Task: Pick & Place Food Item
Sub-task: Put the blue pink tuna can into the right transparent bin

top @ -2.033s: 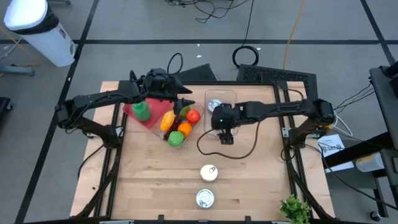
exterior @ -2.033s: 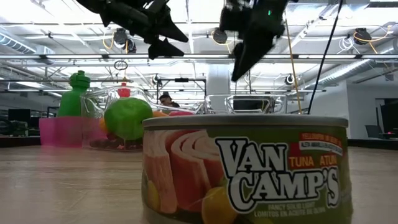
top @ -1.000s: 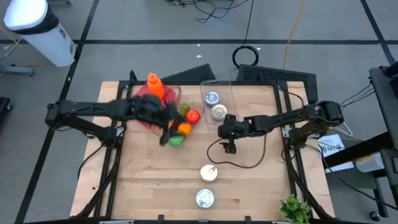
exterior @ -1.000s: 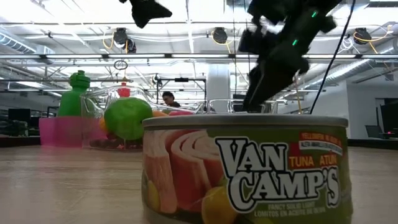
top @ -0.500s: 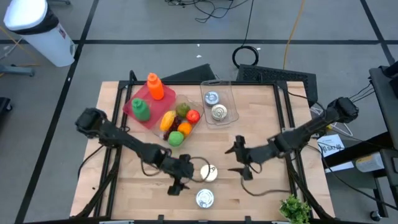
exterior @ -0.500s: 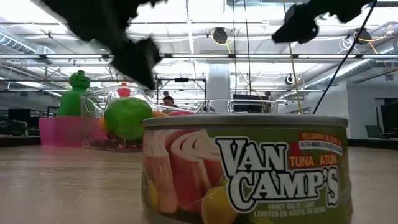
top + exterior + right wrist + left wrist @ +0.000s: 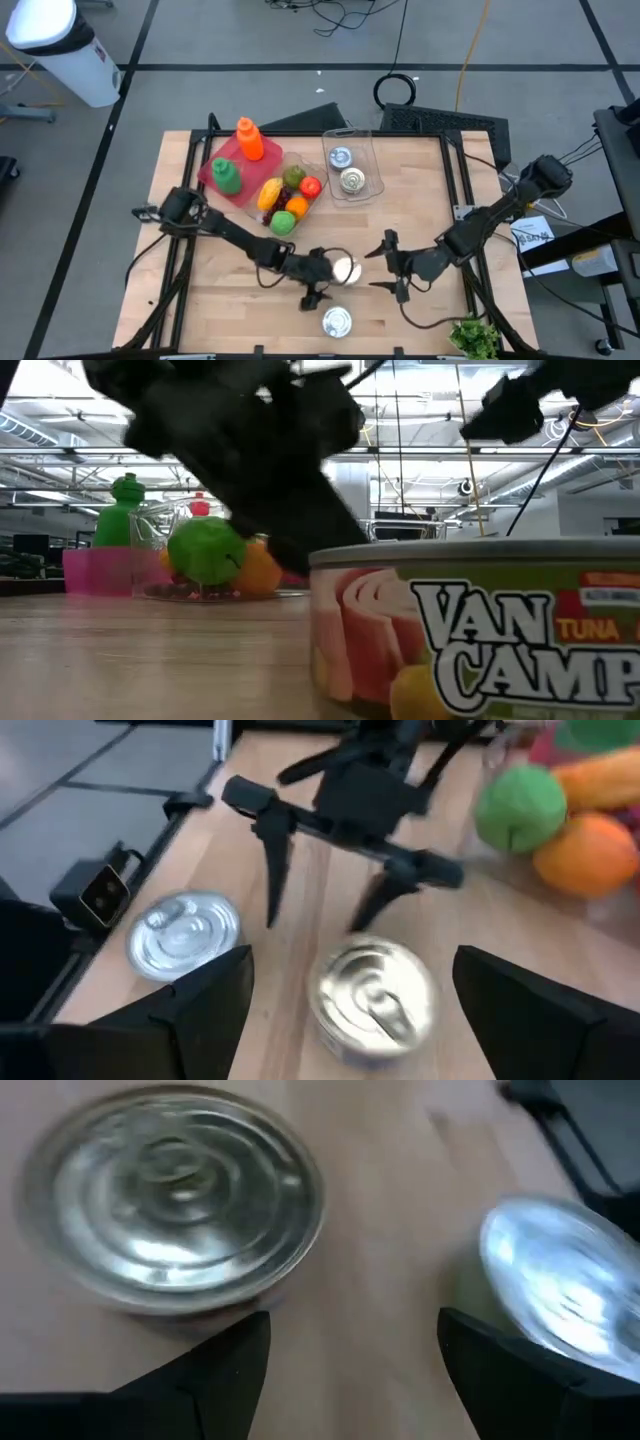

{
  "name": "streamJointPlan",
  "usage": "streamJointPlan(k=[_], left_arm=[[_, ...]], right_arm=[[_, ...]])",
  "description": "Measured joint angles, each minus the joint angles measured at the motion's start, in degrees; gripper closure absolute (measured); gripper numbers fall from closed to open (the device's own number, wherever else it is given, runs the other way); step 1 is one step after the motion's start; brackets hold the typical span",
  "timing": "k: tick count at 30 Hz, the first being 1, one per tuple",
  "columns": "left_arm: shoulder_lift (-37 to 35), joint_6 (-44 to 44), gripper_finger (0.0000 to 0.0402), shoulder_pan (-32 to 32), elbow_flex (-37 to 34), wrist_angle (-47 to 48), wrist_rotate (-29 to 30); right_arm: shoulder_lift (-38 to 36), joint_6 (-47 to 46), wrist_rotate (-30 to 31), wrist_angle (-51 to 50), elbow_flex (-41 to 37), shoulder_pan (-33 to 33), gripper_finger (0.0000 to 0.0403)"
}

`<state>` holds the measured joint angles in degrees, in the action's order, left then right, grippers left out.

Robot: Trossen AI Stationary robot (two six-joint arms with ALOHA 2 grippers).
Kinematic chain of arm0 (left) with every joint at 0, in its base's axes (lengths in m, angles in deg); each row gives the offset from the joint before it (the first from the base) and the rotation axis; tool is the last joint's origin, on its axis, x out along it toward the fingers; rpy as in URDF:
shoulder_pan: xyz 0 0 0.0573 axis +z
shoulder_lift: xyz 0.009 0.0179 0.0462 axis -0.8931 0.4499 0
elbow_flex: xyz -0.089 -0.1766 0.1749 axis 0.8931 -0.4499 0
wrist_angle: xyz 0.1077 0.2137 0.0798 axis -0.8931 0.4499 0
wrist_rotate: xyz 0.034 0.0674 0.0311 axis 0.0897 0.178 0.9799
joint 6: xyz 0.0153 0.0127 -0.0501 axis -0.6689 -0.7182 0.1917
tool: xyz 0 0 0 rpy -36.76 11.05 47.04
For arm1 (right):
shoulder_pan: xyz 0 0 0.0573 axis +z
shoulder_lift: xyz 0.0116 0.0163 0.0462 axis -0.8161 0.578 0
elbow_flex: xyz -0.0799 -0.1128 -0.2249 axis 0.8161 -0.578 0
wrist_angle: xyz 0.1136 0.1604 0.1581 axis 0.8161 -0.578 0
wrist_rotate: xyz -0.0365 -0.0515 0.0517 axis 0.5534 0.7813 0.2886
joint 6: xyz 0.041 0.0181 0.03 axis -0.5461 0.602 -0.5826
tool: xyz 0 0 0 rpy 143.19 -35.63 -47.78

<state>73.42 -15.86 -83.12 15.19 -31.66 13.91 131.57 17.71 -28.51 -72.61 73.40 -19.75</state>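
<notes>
The lower right of the low view is filled by the paper-labelled Van Camp's tuna can (image 7: 480, 630), cut off at the right edge, so I can't read the gap between it and my left arm's dark bulk behind it.

From the left wrist view, my left gripper (image 7: 355, 1365) has its fingers spread with nothing between them. One round silver tin with a ringed lid (image 7: 172, 1195) sits just beyond and outside one finger, and a second shiny tin (image 7: 560, 1285) lies outside the other. The bare wooden tabletop (image 7: 380, 1210) is what actually lies between the fingers, so I judge that closing now would grab air, and coming down could clip a rim and skid a tin away. Both lids are smeared by motion, so I can't tell which tin is which.

My right gripper (image 7: 345, 1010) is also spread and empty, with a silver pull-tab tin (image 7: 377, 992) between and just ahead of its fingers. The other arm's fingers (image 7: 272, 870) point down at the gap beside that tin. If both arms go for it, I expect a collision.

Farther off, in the high view, the clear plastic tub (image 7: 352, 168) already holds two tins, and the fruit-filled tray (image 7: 290, 195) sits beside it. Whether the left fingers touch the near tin (image 7: 337, 322) is hidden by the arm.
</notes>
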Motion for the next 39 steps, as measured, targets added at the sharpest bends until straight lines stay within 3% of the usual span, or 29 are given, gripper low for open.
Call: streamJointPlan(k=[7,10,16,22,28,34,39], left_arm=[[1.43,-0.71,0.0101,5.80,-0.02,-6.32,8.37],[0.47,0.46,0.0101,8.00,-0.04,-5.90,6.42],[-0.67,3.66,0.0101,9.19,-0.02,-7.80,-2.84],[-0.65,0.30,0.0101,7.83,-0.02,-7.73,-2.51],[-0.65,-0.89,0.0101,7.39,-0.02,-7.92,-2.49],[-0.65,-0.76,0.0101,7.39,-0.02,-8.00,-2.49],[-0.65,0.10,0.0101,7.39,-0.02,-8.03,-2.46]], right_arm=[[4.42,-3.71,0.02,-0.41,-0.86,-0.94,0.0078],[7.79,-4.15,-0.66,-0.50,-0.88,-1.12,0.0078],[12.11,-10.22,-2.88,-1.24,-0.86,-1.25,0.0078],[6.46,-25.17,0.61,-6.80,-0.79,-3.89,0.0078],[3.48,-43.33,1.40,-22.65,-0.77,-6.60,0.0078],[6.53,-45.42,-3.09,-24.42,-0.77,-8.08,0.0078],[6.65,-44.65,-3.30,-24.10,-0.77,-9.05,0.0078]])
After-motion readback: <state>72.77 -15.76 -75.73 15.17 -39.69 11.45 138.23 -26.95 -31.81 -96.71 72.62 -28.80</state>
